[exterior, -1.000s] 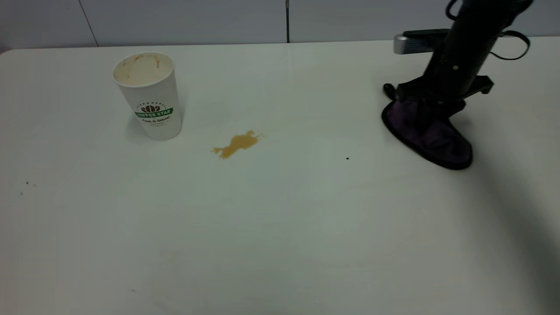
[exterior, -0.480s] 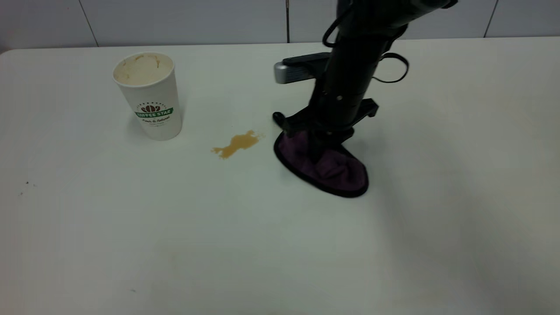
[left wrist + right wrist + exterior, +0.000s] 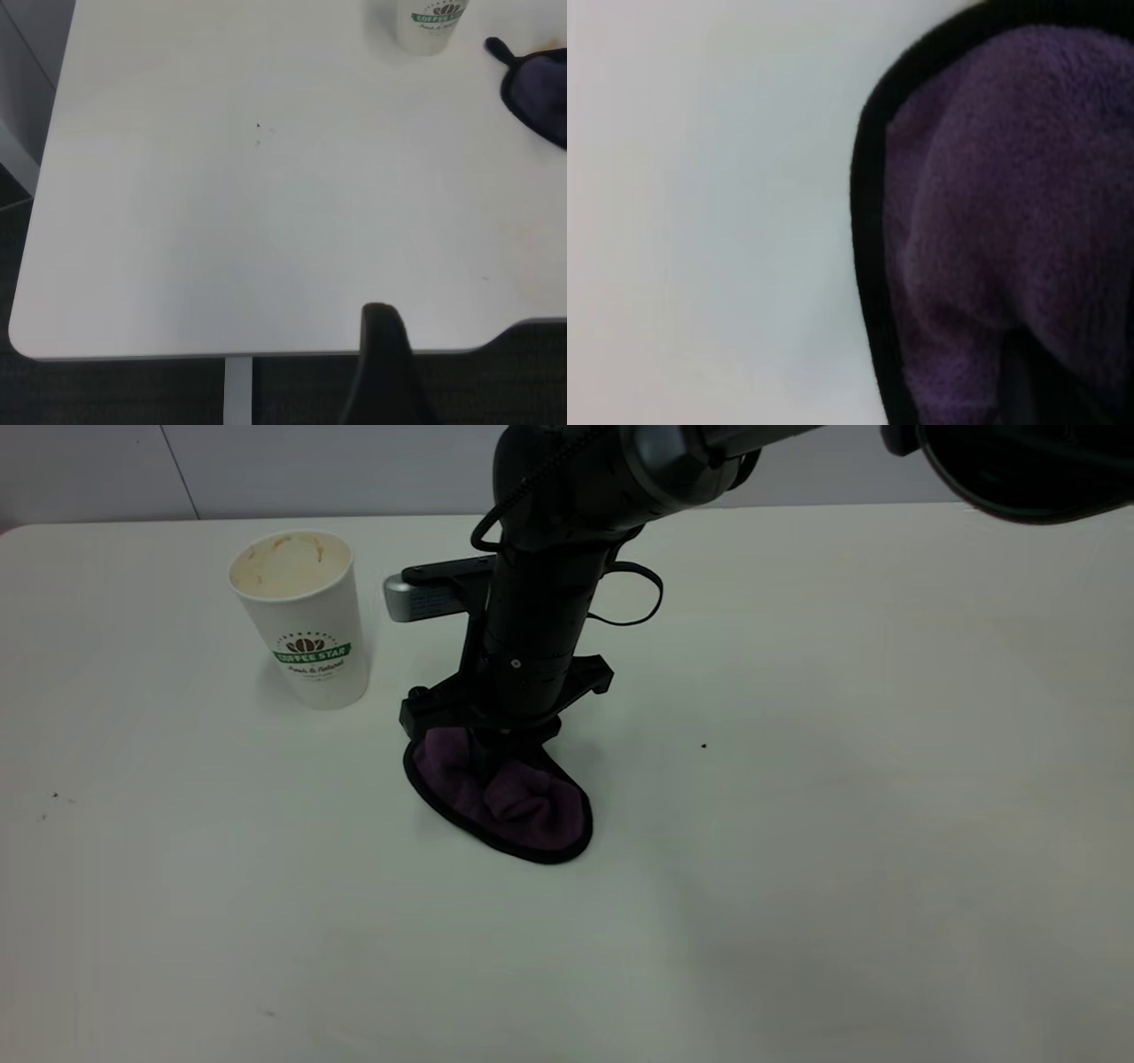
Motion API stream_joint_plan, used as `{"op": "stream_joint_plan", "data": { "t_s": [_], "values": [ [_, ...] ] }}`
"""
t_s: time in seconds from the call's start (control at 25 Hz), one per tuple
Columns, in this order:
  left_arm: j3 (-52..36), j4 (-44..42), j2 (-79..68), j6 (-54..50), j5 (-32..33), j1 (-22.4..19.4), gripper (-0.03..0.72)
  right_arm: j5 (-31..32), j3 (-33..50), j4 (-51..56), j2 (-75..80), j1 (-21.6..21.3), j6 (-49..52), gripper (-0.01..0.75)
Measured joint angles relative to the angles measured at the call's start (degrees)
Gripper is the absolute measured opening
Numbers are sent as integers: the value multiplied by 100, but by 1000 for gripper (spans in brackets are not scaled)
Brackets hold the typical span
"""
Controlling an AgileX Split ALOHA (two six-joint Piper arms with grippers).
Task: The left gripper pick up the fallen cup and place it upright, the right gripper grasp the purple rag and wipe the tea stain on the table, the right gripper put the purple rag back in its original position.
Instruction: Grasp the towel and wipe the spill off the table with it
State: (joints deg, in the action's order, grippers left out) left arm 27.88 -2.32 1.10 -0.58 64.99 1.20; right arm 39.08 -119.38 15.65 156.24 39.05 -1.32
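While purple rag (image 3: 509, 802) hides stain, cup (image 3: 306, 624) beside

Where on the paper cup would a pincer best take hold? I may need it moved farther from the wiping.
Judging by its pose, grip the fallen cup, now upright, across its side wall near the green logo, coming in level from its open left side. The right pincer and purple rag crowd the other side, and the wall tapers downward, so a mid-to-upper hold should slip less.

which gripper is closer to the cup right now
The right gripper. It presses the rag on the table just right of the cup. The left gripper sits back past the table's edge.
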Motion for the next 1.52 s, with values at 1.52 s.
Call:
{"op": "stream_joint_plan", "data": {
  "t_s": [1.52],
  "values": [
    [0, -16, 0, 6, 0, 0, 541, -1375, -1066, -175, 786, -419, 435, 88]
  ]
}}
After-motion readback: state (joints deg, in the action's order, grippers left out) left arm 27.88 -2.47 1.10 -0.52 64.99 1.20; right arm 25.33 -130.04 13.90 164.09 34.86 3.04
